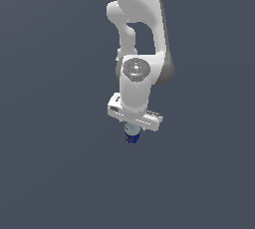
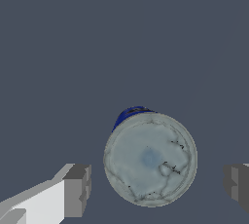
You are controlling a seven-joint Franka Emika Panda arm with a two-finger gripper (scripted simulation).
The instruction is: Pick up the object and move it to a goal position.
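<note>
The can (image 2: 150, 158) stands upright on the grey bench (image 2: 73, 47), directly under the gripper (image 2: 158, 189), its silver top facing the wrist camera. The gripper's fingers (image 2: 78, 190) are spread apart on either side, clear of the can.

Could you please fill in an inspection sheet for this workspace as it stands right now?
Surface: plain dark grey-blue floor, bare wherever it shows.
Job's things: one small can, upright, silver-grey round top facing the wrist camera, dark blue side showing at one edge; in the exterior view it peeks out just below the hand. No goal marker seen.
Clutter: nothing seen.
Grippers: the hand is open, one finger on each side of the can, with a clear gap between each finger and the can; not touching it.
Cables: nothing seen.
Surroundings: only the white arm reaching down from the top of the exterior view; nothing else seen.
</note>
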